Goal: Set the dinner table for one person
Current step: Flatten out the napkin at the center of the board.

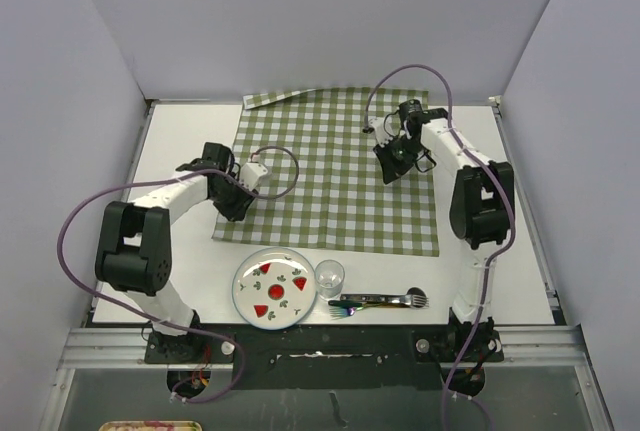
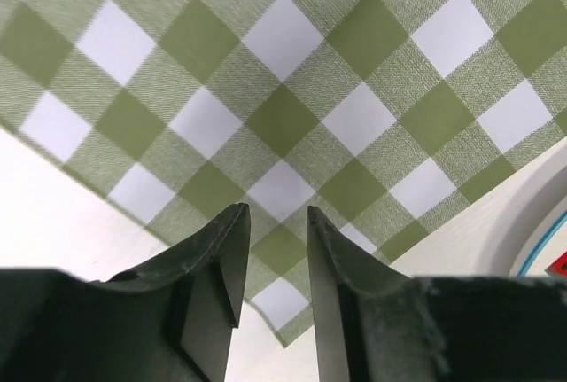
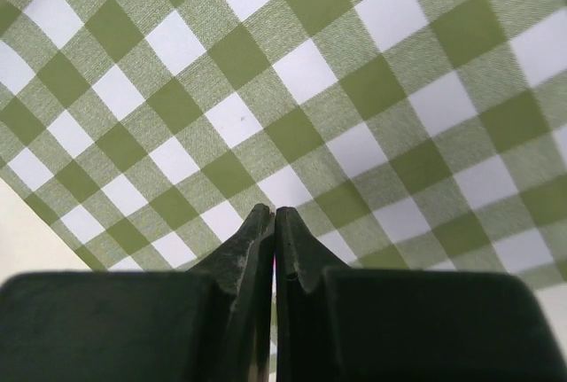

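The white dinner table (image 1: 190,141) carries a green-and-white checked cloth (image 1: 330,171) spread flat across its middle and back. My left gripper (image 1: 238,209) hovers at the cloth's near-left corner. In the left wrist view its jaws (image 2: 276,214) stand a little apart, with nothing between them. The cloth corner (image 2: 292,311) lies flat on the table below the gap. My right gripper (image 1: 388,173) is over the right part of the cloth. In the right wrist view it (image 3: 273,212) is shut, with only the flat checked cloth (image 3: 310,72) beneath it.
A white plate (image 1: 272,288) with red and green motifs sits near the front edge, and its rim (image 2: 532,222) shows in the left wrist view. A clear glass (image 1: 330,276) stands just right of the plate. Iridescent cutlery (image 1: 380,301) lies beside that. Metal rails edge the table.
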Available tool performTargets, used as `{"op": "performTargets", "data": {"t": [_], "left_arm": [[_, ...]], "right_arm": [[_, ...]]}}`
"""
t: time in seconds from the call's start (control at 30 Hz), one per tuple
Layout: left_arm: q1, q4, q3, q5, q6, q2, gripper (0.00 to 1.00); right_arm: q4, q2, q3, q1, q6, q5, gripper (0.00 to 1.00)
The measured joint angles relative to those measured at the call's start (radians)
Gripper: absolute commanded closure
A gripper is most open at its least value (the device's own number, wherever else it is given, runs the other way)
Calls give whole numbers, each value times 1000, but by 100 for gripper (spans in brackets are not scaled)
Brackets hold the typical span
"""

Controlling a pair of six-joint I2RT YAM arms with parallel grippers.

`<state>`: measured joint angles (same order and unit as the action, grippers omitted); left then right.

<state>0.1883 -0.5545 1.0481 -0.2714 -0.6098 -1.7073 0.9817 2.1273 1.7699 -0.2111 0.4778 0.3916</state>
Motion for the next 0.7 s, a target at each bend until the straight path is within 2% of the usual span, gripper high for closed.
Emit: {"op": "performTargets", "data": {"t": [0.1,0.17,0.37,0.7], "left_arm": [[0,-22,26,17,3,39,49],[0,-41,58,27,5,63,44],[-10,-82,112,41,24,137,40],[-63,-253,13,53,82,229,39]], "right_arm": [[-18,-65,-32,0,0,-26,99],[-31,-125,-67,2,-5,-53,96],[-56,-279,-172,30,-25,-94,90],[-24,-443,-350,159,-42,-68,90]]}}
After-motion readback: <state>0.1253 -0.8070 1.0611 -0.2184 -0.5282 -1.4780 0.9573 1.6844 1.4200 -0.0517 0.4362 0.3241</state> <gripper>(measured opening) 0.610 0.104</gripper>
